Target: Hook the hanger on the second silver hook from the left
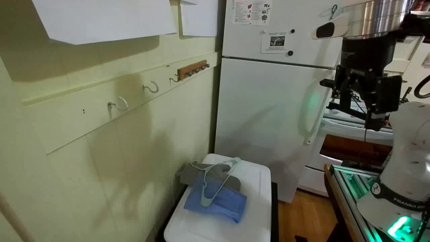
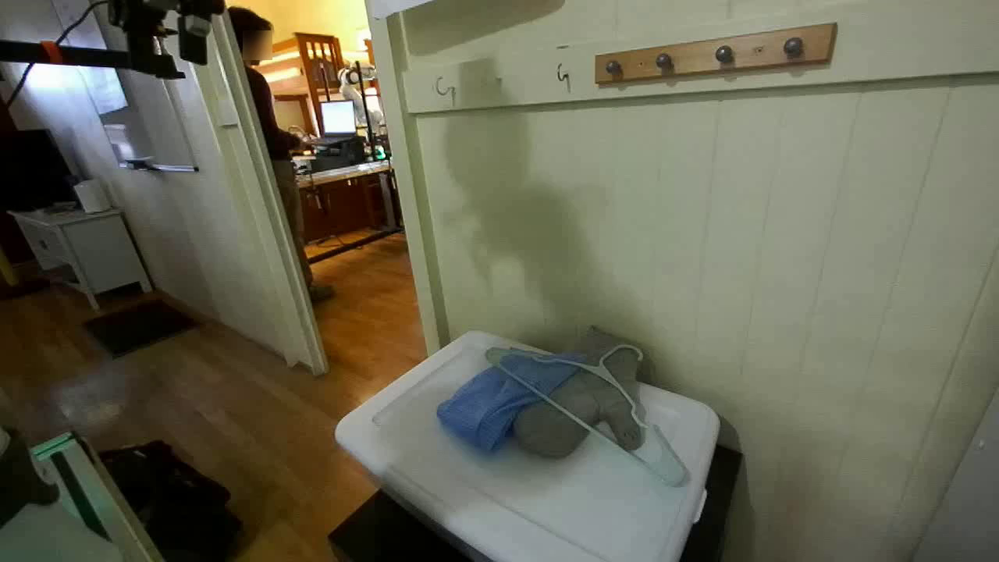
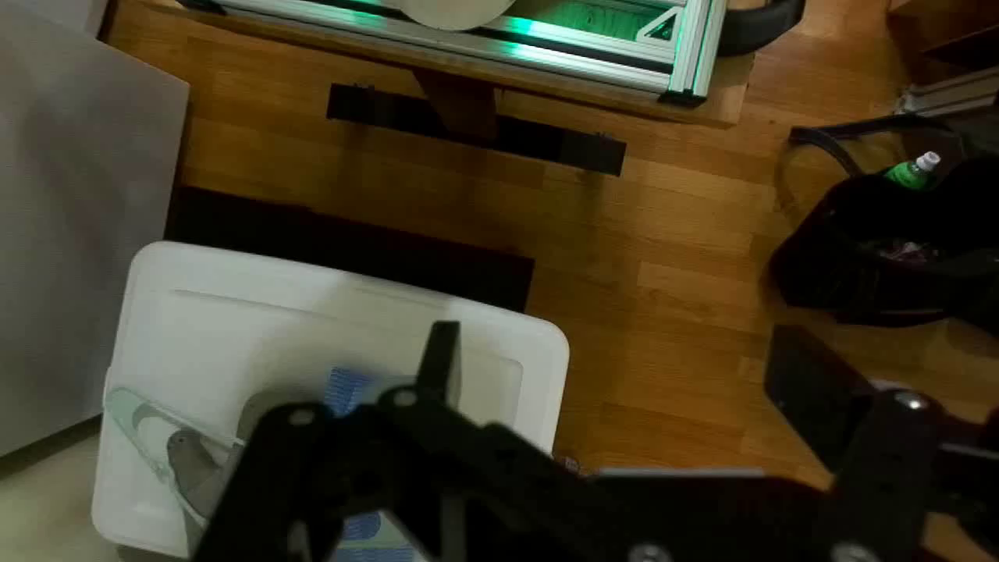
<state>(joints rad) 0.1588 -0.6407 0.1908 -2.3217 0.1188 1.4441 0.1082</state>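
Observation:
The pale hanger (image 1: pixel 206 201) lies on top of a folded blue cloth (image 1: pixel 225 209) and a grey plush thing (image 1: pixel 232 181). It also shows in an exterior view (image 2: pixel 667 469) and at lower left of the wrist view (image 3: pixel 158 468), partly hidden there by a finger. My gripper (image 1: pixel 352 114) is open and empty, high and well away from the hanger; its fingers stand wide apart in the wrist view (image 3: pixel 624 375). On the wall strip, silver hooks run left to right: one (image 1: pixel 126 105), a second (image 1: pixel 154 91) and a third (image 1: pixel 174 80) beside a wooden rack.
The pile rests on a white bin lid (image 1: pixel 255 228) against the wall. The wooden knob rack (image 2: pixel 702 62) is right of the hooks. A fridge (image 1: pixel 268 107) stands behind. A dark bag (image 3: pixel 843 257) lies on the floor. A person (image 2: pixel 265 117) stands in the doorway.

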